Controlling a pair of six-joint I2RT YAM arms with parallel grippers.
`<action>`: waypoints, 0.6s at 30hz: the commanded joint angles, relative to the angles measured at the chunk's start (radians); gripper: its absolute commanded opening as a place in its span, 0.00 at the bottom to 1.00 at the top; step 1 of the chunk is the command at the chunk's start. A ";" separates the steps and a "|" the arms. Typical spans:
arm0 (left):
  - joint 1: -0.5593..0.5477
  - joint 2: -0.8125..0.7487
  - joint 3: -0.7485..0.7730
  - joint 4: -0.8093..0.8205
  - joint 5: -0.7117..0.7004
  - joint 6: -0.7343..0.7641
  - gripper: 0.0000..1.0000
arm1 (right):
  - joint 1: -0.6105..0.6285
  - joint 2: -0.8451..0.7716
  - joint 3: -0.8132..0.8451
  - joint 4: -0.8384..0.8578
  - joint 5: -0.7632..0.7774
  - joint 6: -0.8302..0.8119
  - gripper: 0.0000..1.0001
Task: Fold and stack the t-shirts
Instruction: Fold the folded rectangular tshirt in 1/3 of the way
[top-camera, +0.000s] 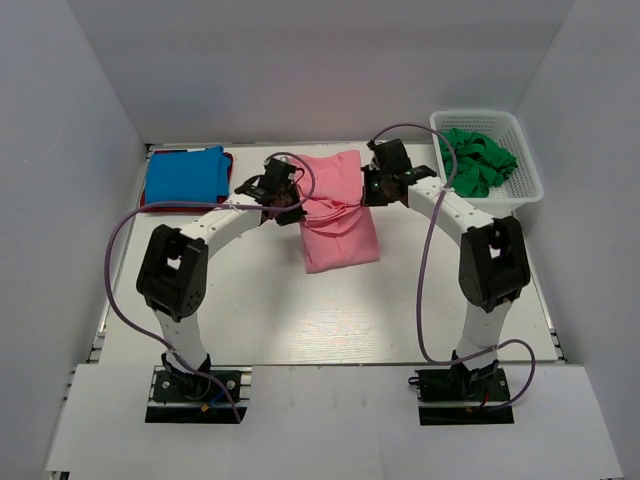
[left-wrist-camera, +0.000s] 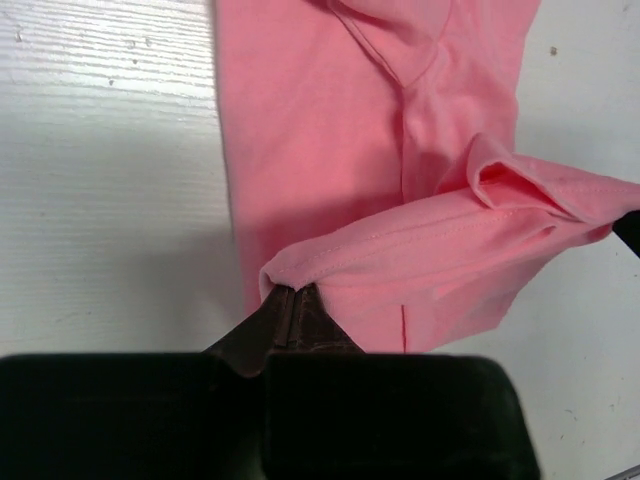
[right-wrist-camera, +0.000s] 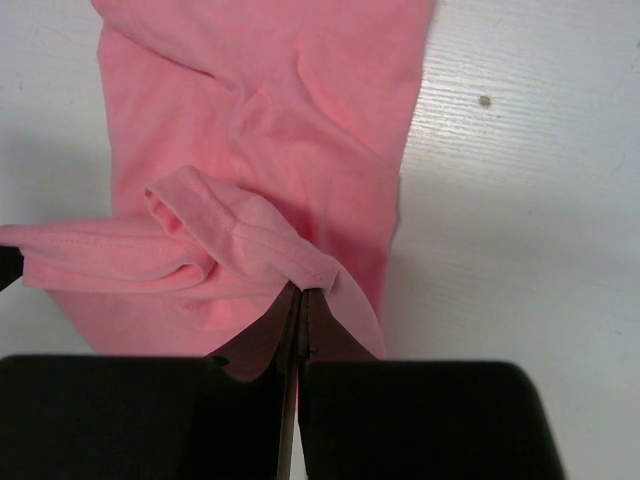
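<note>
Mid-fold: your left gripper (left-wrist-camera: 292, 300) and right gripper (right-wrist-camera: 302, 293), fingers pinched tight on a stitched edge, hold the salmon pink t-shirt (top-camera: 338, 215) up, well left of the basket (top-camera: 530, 190). Your next move likely calls for letting go of that edge; green t-shirts (top-camera: 478, 160) lie inside the basket.

Bright, even overhead light casts soft grey shadows on the table (left-wrist-camera: 100, 150) beside the salmon pink t-shirt (left-wrist-camera: 320, 150); focus is sharp.
</note>
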 joint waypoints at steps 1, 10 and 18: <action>0.015 0.031 0.067 0.019 0.029 0.036 0.00 | -0.011 0.055 0.079 0.030 -0.029 -0.021 0.00; 0.093 0.231 0.265 -0.013 0.013 0.036 1.00 | -0.048 0.364 0.569 -0.158 -0.034 0.082 0.52; 0.121 0.138 0.389 -0.058 0.035 0.091 1.00 | -0.048 0.135 0.266 -0.035 -0.190 -0.002 0.90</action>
